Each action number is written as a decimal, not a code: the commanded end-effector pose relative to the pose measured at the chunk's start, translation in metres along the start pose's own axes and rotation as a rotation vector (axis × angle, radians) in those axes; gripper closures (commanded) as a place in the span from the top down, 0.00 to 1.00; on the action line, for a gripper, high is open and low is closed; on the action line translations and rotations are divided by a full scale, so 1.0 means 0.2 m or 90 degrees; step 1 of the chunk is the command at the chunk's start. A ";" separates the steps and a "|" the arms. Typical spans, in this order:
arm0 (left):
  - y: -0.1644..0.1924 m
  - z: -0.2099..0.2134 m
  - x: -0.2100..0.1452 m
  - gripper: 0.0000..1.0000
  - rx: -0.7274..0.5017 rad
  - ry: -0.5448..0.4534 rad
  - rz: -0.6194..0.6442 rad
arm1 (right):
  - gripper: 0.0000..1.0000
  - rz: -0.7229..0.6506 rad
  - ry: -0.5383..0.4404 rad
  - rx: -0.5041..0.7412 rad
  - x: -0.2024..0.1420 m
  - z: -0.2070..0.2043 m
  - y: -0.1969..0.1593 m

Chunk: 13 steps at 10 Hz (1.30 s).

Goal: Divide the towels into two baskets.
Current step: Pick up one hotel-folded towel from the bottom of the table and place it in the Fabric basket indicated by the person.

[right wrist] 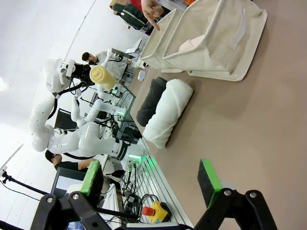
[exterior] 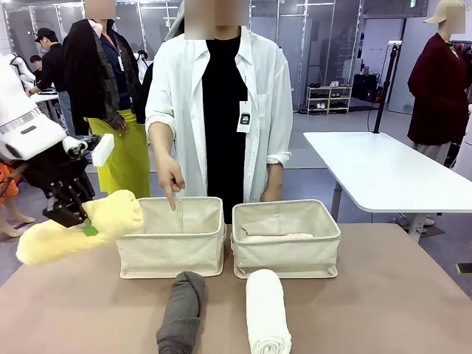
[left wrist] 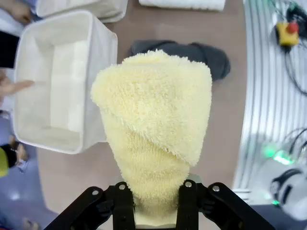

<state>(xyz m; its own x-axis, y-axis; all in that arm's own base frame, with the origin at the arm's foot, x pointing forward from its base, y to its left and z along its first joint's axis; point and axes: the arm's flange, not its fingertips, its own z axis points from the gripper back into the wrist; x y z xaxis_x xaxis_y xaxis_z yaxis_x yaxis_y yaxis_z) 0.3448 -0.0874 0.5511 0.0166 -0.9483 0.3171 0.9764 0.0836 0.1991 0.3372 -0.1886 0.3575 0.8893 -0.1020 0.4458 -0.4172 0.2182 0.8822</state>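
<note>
Gripping a pale yellow terry towel roll [exterior: 110, 214] mid-length, the left fingers [left wrist: 123, 203] hold it aloft, long axis slanting toward the empty beige canvas basket [exterior: 171, 254] just to its right.

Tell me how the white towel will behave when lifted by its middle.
The white towel is probably floppy: the yellow towel, a similar roll in the left gripper, sags at one end. Its plush surface suggests light and squashy. Loosely rolled, it may partly unwind.
</note>
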 end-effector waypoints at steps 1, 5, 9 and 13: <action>0.04 -0.01 0.01 0.33 -0.032 -0.010 0.074 | 1.00 0.011 0.000 0.003 0.00 0.00 0.00; 0.01 -0.04 -0.02 0.34 -0.017 0.001 0.044 | 1.00 0.011 0.000 0.003 0.00 0.00 0.00; 0.13 0.00 0.43 0.34 0.040 0.037 -0.128 | 1.00 0.011 0.000 0.003 0.00 0.00 0.00; 0.46 -0.16 0.63 0.34 -0.013 0.121 -0.149 | 1.00 0.011 0.000 0.003 0.00 0.00 0.00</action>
<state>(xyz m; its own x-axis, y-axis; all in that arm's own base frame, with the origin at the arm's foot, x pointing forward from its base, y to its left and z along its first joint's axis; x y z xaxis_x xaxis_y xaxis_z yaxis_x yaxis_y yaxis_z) 0.4281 -0.2057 0.5662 -0.1847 -0.9720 0.1452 0.9584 -0.1454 0.2457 0.3375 -0.1887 0.3564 0.8895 -0.1015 0.4455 -0.4171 0.2174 0.8825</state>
